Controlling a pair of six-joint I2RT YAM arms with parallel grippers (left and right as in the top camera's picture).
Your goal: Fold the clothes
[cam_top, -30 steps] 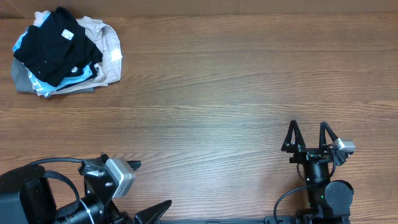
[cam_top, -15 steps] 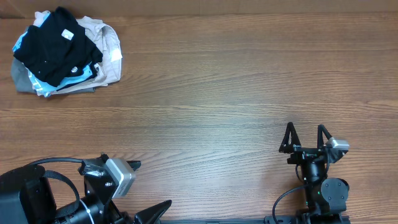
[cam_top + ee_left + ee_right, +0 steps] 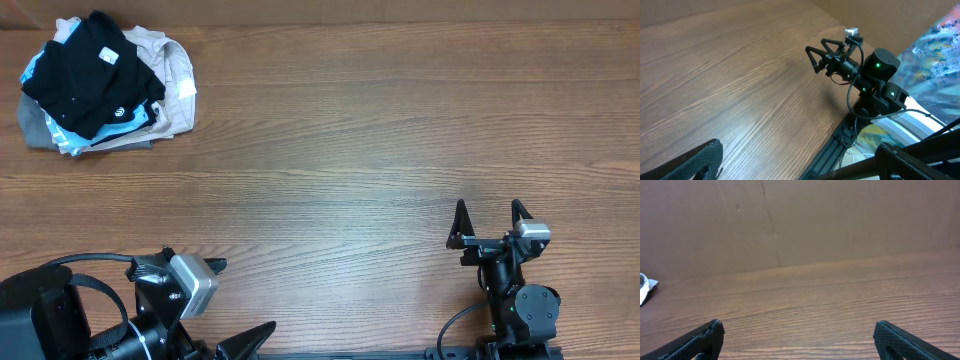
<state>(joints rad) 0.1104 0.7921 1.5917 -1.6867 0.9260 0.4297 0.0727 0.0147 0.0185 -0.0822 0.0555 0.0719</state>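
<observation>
Plainly wide, empty right pincer (image 3: 488, 206).

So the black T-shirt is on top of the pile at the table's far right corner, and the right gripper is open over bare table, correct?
No, the pile with the black T-shirt on top lies at the table's far left corner, as the overhead view shows. The right gripper is open over bare table, as you said.

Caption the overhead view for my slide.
Right claw open above the table; black T-shirt tops the far corner clothes pile.
</observation>
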